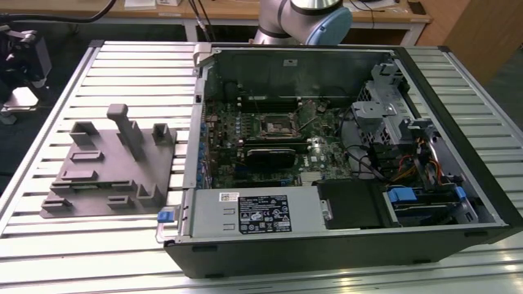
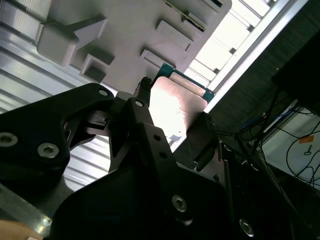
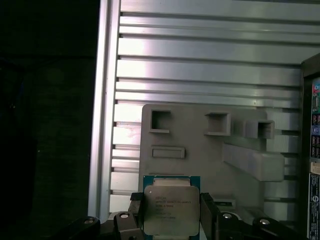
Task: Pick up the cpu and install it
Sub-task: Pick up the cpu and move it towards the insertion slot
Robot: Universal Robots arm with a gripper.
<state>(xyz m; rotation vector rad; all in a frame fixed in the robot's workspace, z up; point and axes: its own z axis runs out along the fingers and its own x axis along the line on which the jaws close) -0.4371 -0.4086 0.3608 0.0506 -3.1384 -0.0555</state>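
Observation:
The cpu (image 3: 171, 210) is a small square chip with a silvery top and a green rim. My gripper (image 3: 171, 222) is shut on it, one dark finger (image 3: 134, 217) against each side. It hangs well above the grey fixture (image 3: 200, 150), which lies on the slatted table. In the second wrist view the cpu (image 2: 172, 107) sits between the black fingers (image 2: 142, 107) of the gripper (image 2: 172, 120), with the fixture (image 2: 130, 30) behind it. In the exterior view the fixture (image 1: 106, 171) lies at the left, and the dark square socket (image 1: 276, 127) sits in the open computer case.
The open computer case (image 1: 457, 79) takes up the exterior view's right, with a silver labelled box (image 1: 253, 211) at its near side and drive cages (image 1: 392, 110) at the right. The arm's base (image 1: 302, 18) stands behind it. The slatted table's edge (image 3: 102, 125) borders dark floor.

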